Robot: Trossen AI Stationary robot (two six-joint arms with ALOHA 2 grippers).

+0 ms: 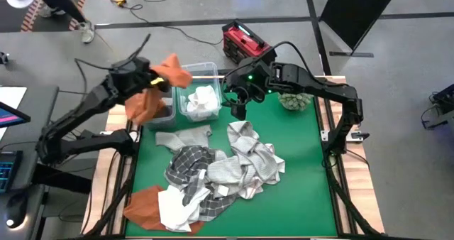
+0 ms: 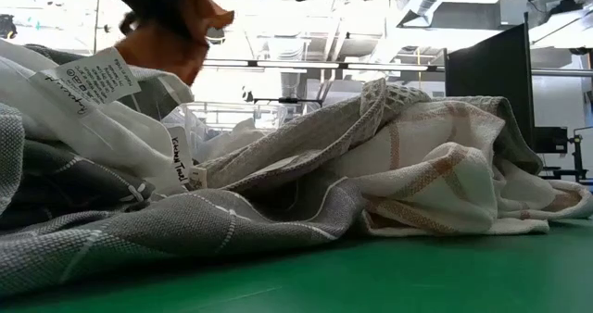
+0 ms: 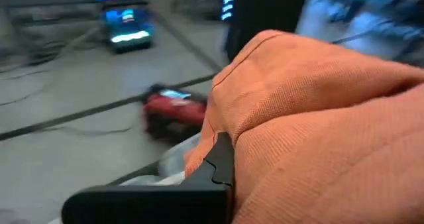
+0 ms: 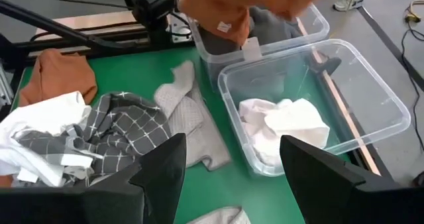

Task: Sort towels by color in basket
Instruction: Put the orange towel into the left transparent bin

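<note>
Big green table [image 1: 305, 162] w/ a messy pile of towels [image 1: 213, 172] in the middle: dark grey checked ones, light grey-white checked ones, plain white ones, all crumpled and lying over each other. One flat light grey towel [image 1: 183, 137] lies at the far edge of the pile, near the bins, long side across the table. A second orange towel [image 1: 145, 201] lies flat at the pile's near left corner, partly under a white one.

Two clear bins sit side by side at the far edge. The right bin [image 1: 213, 73] has a bunched white towel [image 1: 202, 101] in it. The left bin [image 1: 167, 111] has dark grey cloth inside, seen from the right wrist view.

The left pincer [image 1: 152, 77] is clamped on a rust-orange towel [image 1: 152, 91], up in the air over the left bin. The towel hangs down from the grip, long way top to bottom, folds loose.

The right pincer [image 1: 237, 101] hovers just beside the right bin, fingers wide apart, nothing in them.

A green spiky ball [image 1: 294, 99] sits by the right arm.
</note>
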